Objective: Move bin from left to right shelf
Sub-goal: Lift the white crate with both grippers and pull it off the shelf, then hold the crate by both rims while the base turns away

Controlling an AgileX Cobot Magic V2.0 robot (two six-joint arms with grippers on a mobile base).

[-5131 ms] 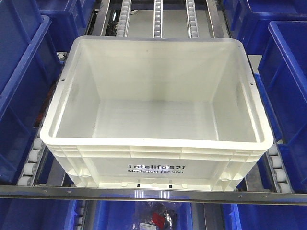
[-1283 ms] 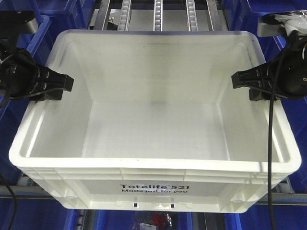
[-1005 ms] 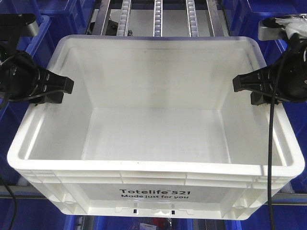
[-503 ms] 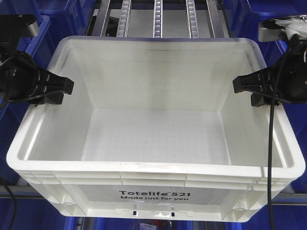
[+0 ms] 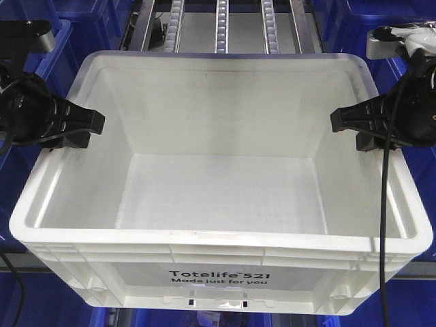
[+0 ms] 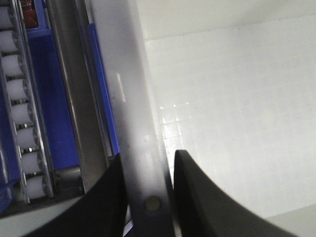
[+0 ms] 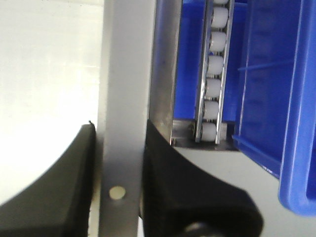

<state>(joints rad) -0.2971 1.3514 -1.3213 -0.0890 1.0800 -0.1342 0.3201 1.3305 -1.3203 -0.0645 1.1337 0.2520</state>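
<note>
1. Pinching the thin white rim (image 6: 143, 163) with the two black fingers (image 6: 197, 197) of the left gripper (image 5: 85, 131): one finger inside the wall, one outside, squeezed tight on it.
2. Same on the other side with the right gripper (image 5: 347, 129): black fingers (image 7: 54, 187) clamped on the right rim, one in, one out.
3. Holding the bin (image 5: 218, 238) right between the two grippers, so no reaching needed. Neither arm nearer; one short side for each.
4. Lying with its long way running left to right, open top up, nothing inside, black words "Totelife 521" on the near wall.
5. Sticking out toward the camera past the shelf's grey front bar (image 5: 13, 262). Hard to tell whether lifted or resting on something.
6. Next, most likely: carry it sideways to the right, both arms going together and level, so as not to twist it or let it slip. More shelf in view on the right here.
7. Behind it: grey roller tracks (image 5: 221, 24) on the metal shelf. Just beside the right rim: a row of white rollers (image 7: 215, 74).
8. All around: blue bins (image 5: 344, 27) packed close on both sides, so little room to swing. Watch the black cable (image 5: 383, 204) hanging across the right wall.
</note>
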